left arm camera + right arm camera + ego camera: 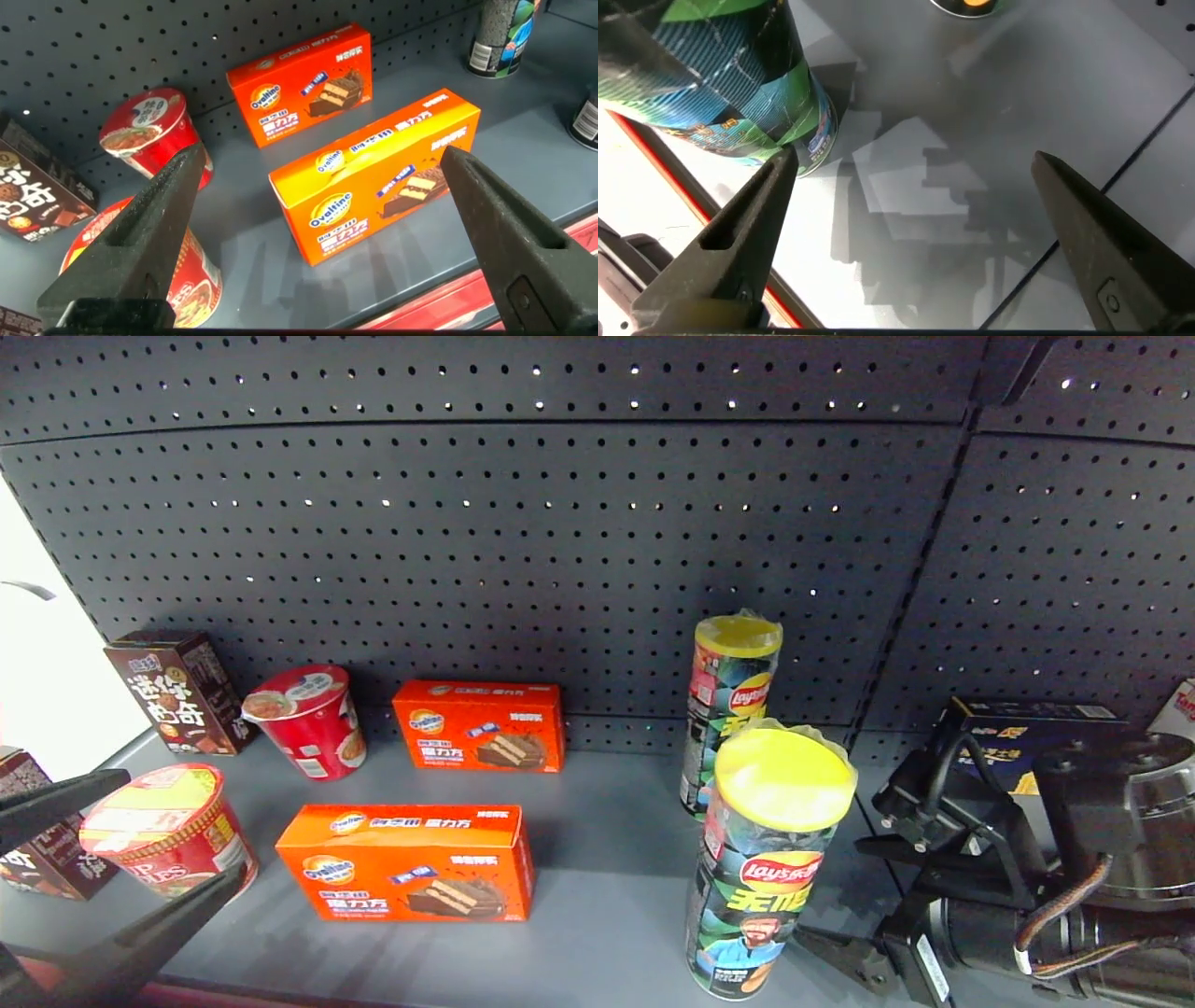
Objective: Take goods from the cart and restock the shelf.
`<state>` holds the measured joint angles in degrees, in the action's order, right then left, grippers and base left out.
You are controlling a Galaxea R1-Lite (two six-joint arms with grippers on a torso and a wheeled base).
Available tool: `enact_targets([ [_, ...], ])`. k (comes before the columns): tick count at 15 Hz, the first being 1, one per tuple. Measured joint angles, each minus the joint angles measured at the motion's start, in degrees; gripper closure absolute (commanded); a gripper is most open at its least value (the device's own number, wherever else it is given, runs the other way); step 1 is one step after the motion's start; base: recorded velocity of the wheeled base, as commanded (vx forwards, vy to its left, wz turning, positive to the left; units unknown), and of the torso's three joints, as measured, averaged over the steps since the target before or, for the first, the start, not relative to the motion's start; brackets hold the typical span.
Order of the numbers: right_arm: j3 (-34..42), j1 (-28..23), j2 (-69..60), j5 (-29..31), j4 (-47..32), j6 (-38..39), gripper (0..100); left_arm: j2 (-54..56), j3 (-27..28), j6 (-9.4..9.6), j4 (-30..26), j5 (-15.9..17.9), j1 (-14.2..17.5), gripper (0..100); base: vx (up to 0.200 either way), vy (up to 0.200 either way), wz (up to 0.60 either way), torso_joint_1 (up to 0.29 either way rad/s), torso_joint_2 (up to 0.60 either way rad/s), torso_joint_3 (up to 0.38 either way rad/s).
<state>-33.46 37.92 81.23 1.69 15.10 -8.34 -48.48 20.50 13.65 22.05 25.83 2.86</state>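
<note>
**Front chip can** (770, 868): upright on the grey shelf (607, 859), close to its front edge, with the yellow lid fitted.

**Right claw** (915, 157): positioned just beside this can, on the side facing away from the left claw (320, 154). Its fingers are spread wide and hold nothing, with bare shelf surface between them. The can base stands next to one fingertip. Whether they touch cannot be confirmed from the wrist view.

**Rear chip can** (733, 700): upright, directly behind the front can, farther from the right claw and near the pegboard back panel (523, 541).

**Left claw**: fingers set wide apart, empty, located at the shelf's front edge.

- Front orange box (383, 173): rests on the shelf just beyond the left claw. In the wrist view it sits in line with the gap between the fingers.
- Rear orange box (304, 84): farther beyond the left claw, against the back panel.
- Front noodle cup (168, 831): close beside one finger of the left claw.
- Rear noodle cup (308, 719): beyond the front cup, beside the rear orange box.
- Brown box (182, 691): on the far side of the rear cup from the orange boxes, against the back panel.
- Dark blue box (1036, 728): beyond the right arm, near the back panel.
</note>
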Motion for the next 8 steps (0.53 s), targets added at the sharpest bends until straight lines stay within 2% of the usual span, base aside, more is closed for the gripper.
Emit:
enact_targets([
  [8,0.9,-0.7,-1.3,0.3,-0.1,0.2,0,0.0,0.2,-0.05,0.0,0.0,0.0,0,0.0,0.0,0.0,0.0,0.0,0.0],
])
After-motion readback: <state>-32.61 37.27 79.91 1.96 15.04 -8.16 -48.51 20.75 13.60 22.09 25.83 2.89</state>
